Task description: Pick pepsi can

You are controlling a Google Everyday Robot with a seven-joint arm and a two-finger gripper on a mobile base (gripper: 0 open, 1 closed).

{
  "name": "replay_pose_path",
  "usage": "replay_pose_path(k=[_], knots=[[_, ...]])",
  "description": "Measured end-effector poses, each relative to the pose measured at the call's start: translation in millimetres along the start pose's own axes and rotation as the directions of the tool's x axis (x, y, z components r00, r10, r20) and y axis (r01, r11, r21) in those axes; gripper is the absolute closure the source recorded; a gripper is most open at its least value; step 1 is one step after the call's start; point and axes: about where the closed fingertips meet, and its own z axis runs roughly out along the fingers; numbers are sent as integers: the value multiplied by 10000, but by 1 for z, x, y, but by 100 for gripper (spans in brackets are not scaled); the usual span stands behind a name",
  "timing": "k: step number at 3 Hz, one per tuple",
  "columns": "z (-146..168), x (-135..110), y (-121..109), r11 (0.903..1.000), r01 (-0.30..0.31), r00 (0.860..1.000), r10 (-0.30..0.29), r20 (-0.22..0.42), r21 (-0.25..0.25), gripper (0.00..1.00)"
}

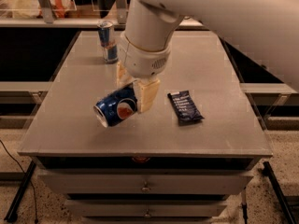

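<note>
Tilted pepsi can [117,108] sits clamped in the pincer [134,90].

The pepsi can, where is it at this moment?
In the camera view the pepsi can is held tilted in the hand, left of centre near the front edge of the table, with the dark snack wrapper to its right.

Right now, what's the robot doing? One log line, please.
claw: shut on pepsi can, over table front | pepsi can: tilted sideways | slim can: upright at back | wrapper: flat beside claw

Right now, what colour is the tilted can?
Dark blue pepsi can, gripped by end effector above table; camera view.
</note>
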Motion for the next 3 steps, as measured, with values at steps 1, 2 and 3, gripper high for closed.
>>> replay_pose_path(k=[1,2,3], knots=[[-20,4,-10,9998,77,9998,-80,208,156,100],[-30,7,-16,9995,-35,9995,25,312,302,100],[-32,9,-20,9993,-153,9989,138,443,352,100]])
